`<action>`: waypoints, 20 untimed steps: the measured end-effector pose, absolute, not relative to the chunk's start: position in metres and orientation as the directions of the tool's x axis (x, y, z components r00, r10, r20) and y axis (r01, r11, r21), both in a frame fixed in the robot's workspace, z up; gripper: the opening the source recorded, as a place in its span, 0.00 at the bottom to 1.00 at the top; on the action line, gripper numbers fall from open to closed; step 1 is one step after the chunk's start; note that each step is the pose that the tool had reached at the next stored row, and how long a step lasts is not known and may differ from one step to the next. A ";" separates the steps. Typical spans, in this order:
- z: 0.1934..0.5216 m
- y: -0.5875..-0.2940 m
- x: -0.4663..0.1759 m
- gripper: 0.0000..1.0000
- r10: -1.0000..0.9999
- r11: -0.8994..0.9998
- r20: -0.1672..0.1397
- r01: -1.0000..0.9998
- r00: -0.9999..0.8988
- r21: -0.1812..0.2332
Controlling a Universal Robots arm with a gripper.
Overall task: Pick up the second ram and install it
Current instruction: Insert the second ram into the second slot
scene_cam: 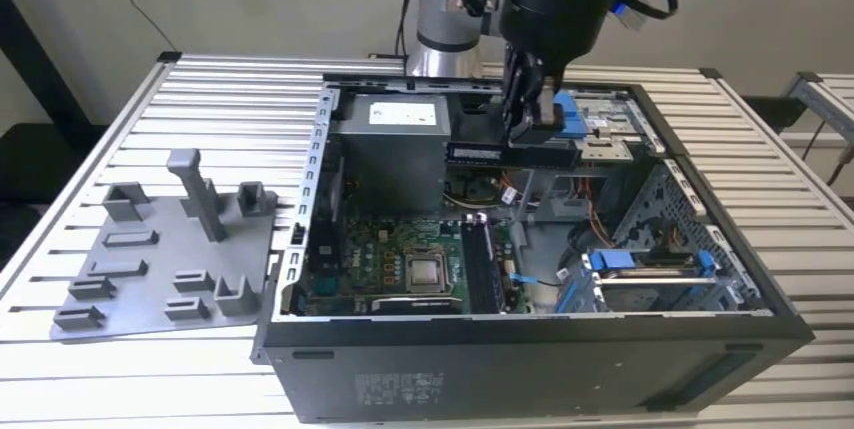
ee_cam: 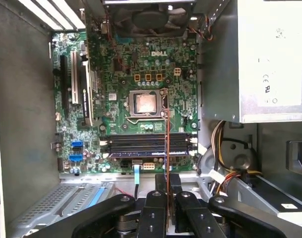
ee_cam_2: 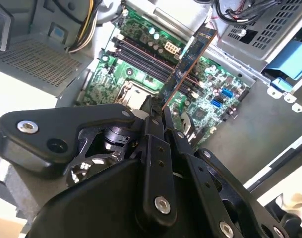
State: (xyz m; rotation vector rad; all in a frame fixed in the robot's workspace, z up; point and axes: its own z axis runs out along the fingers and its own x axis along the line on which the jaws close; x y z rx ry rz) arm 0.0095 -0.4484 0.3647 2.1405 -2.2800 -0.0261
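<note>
Exterior view, near to far: open PC case (scene_cam: 534, 369) sits on the slatted tabletop (scene_cam: 200, 379), toward the right edge and reaching the near edge. Side panel is off, green motherboard (scene_cam: 400, 259) lies flat inside. Grey holder tray (scene_cam: 147, 269) lies on the tabletop just beside the case, by the left edge, posts pointing up. CPU socket (scene_cam: 427, 271) is mid-board, black RAM slots (scene_cam: 477, 259) just beside it on the exterior view's right. Blue-tabbed drive cage (scene_cam: 647, 264) is in the case's near right corner.

Farther back the gripper (scene_cam: 531, 134) hangs inside the case, pointing down, over the far part of the board next to the grey power supply (scene_cam: 400, 149). Pincer is clamped on the second ram (scene_cam: 475, 153): gripped near its middle, stick level, reaching toward the exterior view's left and right. It's in the air above the board, not seated in any slot. Arm (scene_cam: 447, 29) rises beyond the case's far edge.

Second wrist view: fingers (ee_cam_2: 153, 158) closed on the stick near its middle, dark board face running away over the motherboard.

First wrist view: stick is edge-on, a thin line crossing the slots at roughly right angles. Case fan (ee_cam: 151, 17) sits on the case wall on the socket's side of the board, opposite the slots
</note>
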 end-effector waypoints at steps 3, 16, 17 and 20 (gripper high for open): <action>0.365 -0.448 0.010 0.14 -0.996 0.092 -0.001 -0.995 -0.093 0.022; 0.364 -0.448 0.010 0.14 -0.963 0.268 -0.001 -0.963 -0.269 0.022; 0.364 -0.448 0.010 0.14 -0.960 0.278 -0.001 -0.960 -0.278 0.022; 0.363 -0.448 0.010 0.14 -0.951 0.308 -0.001 -0.951 -0.308 0.022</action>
